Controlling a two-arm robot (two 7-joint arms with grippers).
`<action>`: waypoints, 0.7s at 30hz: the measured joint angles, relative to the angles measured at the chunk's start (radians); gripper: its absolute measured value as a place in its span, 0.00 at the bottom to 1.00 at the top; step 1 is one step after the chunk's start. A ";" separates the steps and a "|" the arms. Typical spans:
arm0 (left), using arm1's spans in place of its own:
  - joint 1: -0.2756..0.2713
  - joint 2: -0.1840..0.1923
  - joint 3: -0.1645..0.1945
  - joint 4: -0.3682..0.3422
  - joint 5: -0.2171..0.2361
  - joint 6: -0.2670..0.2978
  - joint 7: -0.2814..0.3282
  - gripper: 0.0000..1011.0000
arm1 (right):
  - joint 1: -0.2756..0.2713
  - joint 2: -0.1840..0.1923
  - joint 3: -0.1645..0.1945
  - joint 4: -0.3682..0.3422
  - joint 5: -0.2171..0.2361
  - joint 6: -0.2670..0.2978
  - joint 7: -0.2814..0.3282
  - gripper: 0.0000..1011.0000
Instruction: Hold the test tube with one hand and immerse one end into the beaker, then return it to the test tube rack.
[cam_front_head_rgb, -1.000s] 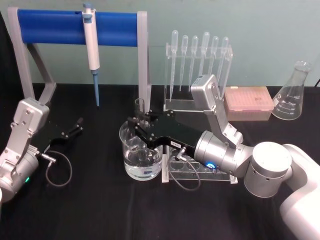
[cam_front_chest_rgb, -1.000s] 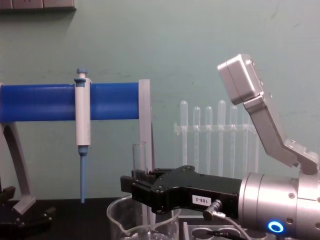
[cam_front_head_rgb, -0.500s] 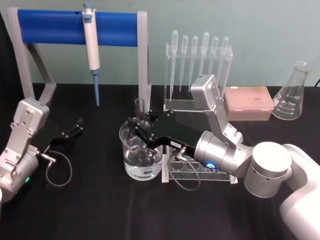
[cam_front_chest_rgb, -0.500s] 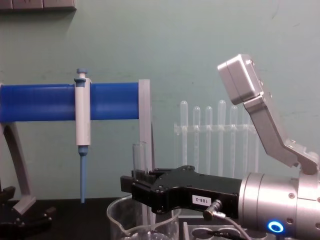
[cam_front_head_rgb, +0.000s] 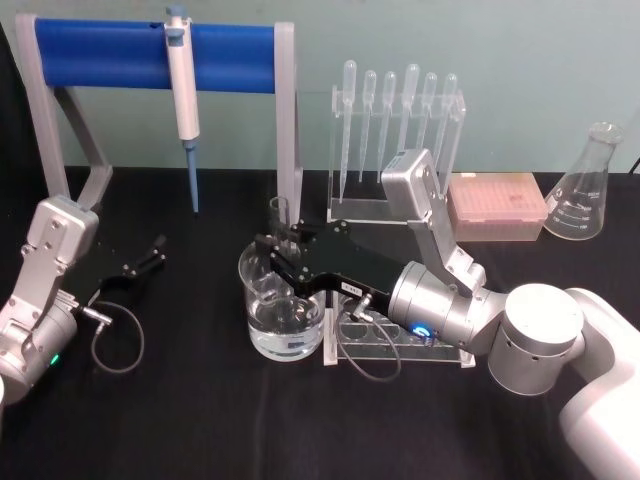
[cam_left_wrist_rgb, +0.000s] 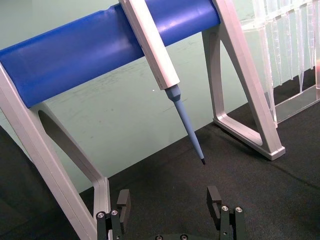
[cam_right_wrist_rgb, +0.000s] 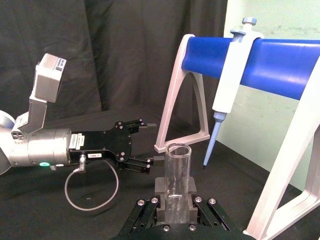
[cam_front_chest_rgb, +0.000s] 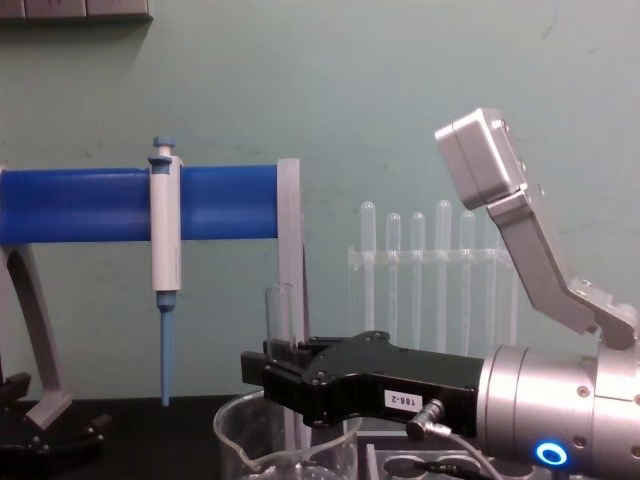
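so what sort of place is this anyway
Most likely a chemistry or biology lab bench: a pipette hangs on a blue-barred stand, plastic droppers stand in a row, a conical flask sits at the back, and the right gripper holds a test tube down into a beaker.

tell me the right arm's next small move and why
Probably lift the test tube straight up until it clears the rim of the beaker. The right pincer is shut on it, upright, its lower end inside the beaker, and the rack stands close on the beaker's right, so going sideways first could knock glass. The left pincer rests open, far left.
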 joint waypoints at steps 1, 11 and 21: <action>0.000 0.000 0.000 0.000 0.000 0.000 0.000 0.99 | 0.000 0.000 0.000 0.000 0.000 0.000 0.000 0.23; 0.000 0.000 0.000 0.000 0.000 0.000 0.000 0.99 | 0.000 0.000 0.000 0.000 0.000 0.000 0.000 0.23; 0.000 0.000 0.000 0.000 0.000 0.000 0.000 0.99 | 0.000 0.000 0.000 0.000 0.000 0.000 0.000 0.23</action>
